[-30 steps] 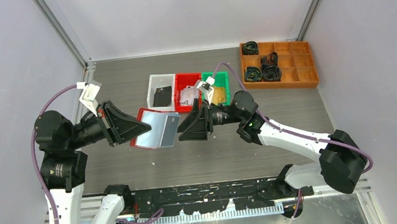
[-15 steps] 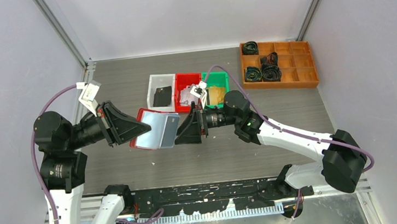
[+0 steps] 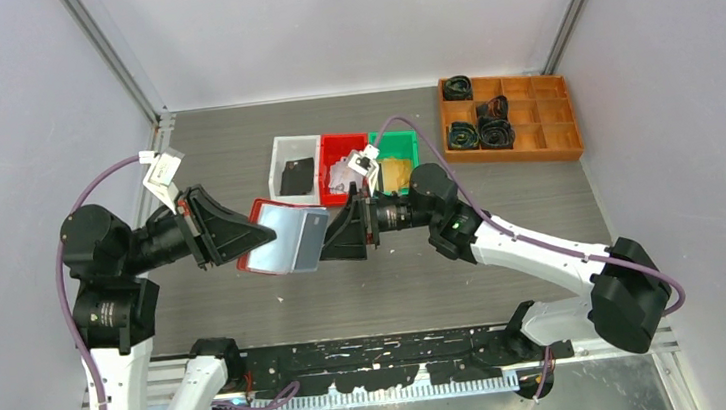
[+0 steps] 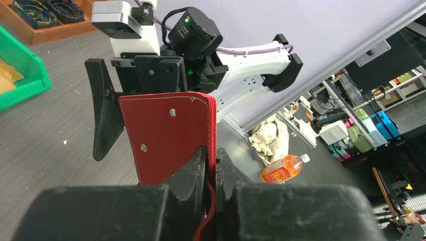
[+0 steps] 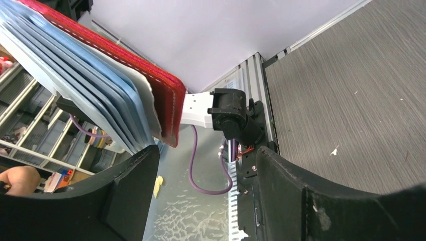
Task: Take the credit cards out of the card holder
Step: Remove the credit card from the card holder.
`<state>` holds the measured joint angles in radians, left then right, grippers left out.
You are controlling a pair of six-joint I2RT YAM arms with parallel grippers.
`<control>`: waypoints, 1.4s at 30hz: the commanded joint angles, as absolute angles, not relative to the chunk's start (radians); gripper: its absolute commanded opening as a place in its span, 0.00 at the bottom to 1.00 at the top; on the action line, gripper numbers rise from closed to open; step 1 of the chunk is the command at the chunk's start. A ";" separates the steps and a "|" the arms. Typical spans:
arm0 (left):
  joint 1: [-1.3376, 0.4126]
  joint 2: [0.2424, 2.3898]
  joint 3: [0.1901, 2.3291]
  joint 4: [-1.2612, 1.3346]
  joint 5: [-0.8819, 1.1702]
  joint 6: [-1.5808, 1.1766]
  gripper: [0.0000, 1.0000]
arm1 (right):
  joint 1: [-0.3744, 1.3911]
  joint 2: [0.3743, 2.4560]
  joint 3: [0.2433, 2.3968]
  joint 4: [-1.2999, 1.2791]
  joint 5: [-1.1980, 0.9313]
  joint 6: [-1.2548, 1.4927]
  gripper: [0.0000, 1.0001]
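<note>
- Two grippers are meeting at the card holder [image 3: 287, 240], which we are holding in the air above the table [image 3: 490, 102], just in front of a row of small bins.
- Our left gripper [image 4: 210, 156] is pinching one end of the red cover with its jaws almost closed. That way the holder is hanging off the table with its other end offered to the second arm.
- Our right gripper [image 5: 206, 165] is standing wide open with nothing in it, its fingers straddling the holder's free edge. We are reading this as lining up to reach for a card.
- We are seeing the holder's long axis running roughly from one gripper to the other, its sleeved inside facing upward and its red back downward.
- Its pale sleeves [image 5: 85, 85] are fanning out toward the right gripper; we are unable to tell whether any card is sitting in them.
- One black card [image 3: 296, 176] is lying in the white bin [image 3: 279, 153] and a gold card [image 3: 397, 174] in the green bin [image 3: 408, 140].
</note>
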<state>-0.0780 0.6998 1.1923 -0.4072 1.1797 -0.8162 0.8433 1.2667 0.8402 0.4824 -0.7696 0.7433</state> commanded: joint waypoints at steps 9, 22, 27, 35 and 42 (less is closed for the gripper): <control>-0.074 0.687 1.233 -0.346 1.192 -0.824 0.00 | 0.861 1.212 0.901 0.582 -0.761 0.793 0.77; -0.074 0.689 1.232 -0.426 1.178 -0.732 0.00 | 0.908 1.127 0.879 0.572 -0.719 0.744 0.86; -0.074 0.688 1.229 -0.420 1.185 -0.747 0.00 | 0.914 1.119 0.903 0.548 -0.626 0.710 0.92; -0.075 0.686 1.225 -0.421 1.214 -0.760 0.00 | 0.989 1.130 1.001 0.340 -0.423 0.501 0.99; -0.074 0.687 1.211 -0.402 1.272 -0.795 0.00 | 1.020 1.127 1.075 0.206 -0.272 0.324 0.99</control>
<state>-0.0780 0.6956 1.1942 -0.4458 1.2160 -0.7681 1.0042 1.1393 0.9901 0.2729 -0.4023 0.4690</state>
